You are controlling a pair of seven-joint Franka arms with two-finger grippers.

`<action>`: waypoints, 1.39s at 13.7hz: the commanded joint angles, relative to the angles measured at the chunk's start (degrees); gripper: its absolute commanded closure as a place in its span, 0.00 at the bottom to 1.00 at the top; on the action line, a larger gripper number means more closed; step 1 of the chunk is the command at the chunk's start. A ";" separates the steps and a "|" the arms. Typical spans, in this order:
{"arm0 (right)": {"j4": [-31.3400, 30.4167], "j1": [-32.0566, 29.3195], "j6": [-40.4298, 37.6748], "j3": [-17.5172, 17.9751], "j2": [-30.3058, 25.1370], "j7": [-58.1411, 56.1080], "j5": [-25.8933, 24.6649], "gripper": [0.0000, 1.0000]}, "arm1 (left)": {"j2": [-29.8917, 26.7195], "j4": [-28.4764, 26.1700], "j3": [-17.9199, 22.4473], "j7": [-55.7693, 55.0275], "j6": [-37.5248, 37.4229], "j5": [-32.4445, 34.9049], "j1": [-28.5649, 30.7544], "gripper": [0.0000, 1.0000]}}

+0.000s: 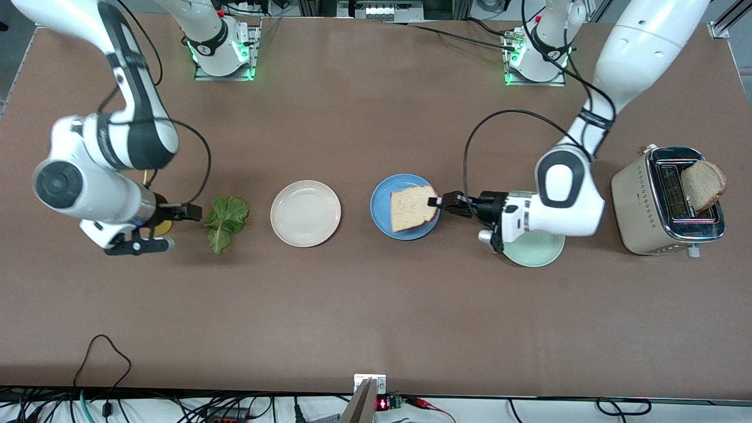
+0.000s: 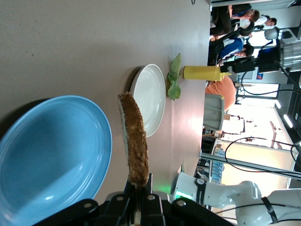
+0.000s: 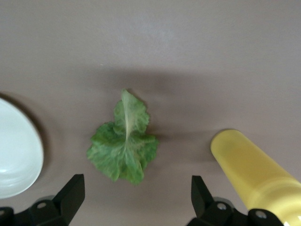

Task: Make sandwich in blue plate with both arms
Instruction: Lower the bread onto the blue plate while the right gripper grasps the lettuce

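Bread slice (image 1: 413,207), clenched in the left hand (image 1: 436,202), hangs over the blue plate (image 1: 382,205) on the brown counter (image 1: 376,294); right hand (image 1: 179,226) hovers spread beside the lettuce (image 1: 225,220).

Glossy blue plate (image 1: 382,202), porous rough-crusted bread (image 1: 411,207), matt brown table (image 1: 376,305).

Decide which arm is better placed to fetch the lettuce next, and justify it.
Right. The right gripper hangs open beside the lettuce leaf, while the left gripper holds a bread slice over the blue plate.
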 commanded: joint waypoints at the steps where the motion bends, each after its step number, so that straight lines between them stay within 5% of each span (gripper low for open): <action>1: 0.94 0.56 3.14 0.29 4.71 0.71 0.12 0.00 | 1.41 -0.78 0.03 4.93 2.01 -2.87 0.00 1.00; 11: 1.20 1.00 13.35 0.29 14.30 0.80 0.21 0.05 | 4.57 -3.41 0.03 7.92 5.09 -3.14 -2.29 1.00; 15: 1.46 1.44 12.65 0.29 13.78 0.45 0.21 0.72 | 4.57 -3.95 -0.05 8.09 5.17 -3.14 -2.81 1.00; 17: 1.55 1.18 12.74 0.29 13.60 0.44 0.12 0.92 | 4.57 -3.68 -0.05 8.01 5.17 -3.22 -2.81 0.96; 18: 1.73 1.17 12.74 0.29 13.51 0.18 0.12 0.97 | 4.66 -3.68 0.03 8.01 5.00 -3.14 -2.81 0.81; 19: 2.43 1.17 12.48 0.29 13.51 -0.43 0.12 1.00 | 4.66 -3.59 0.12 8.09 4.91 -2.79 -2.81 0.04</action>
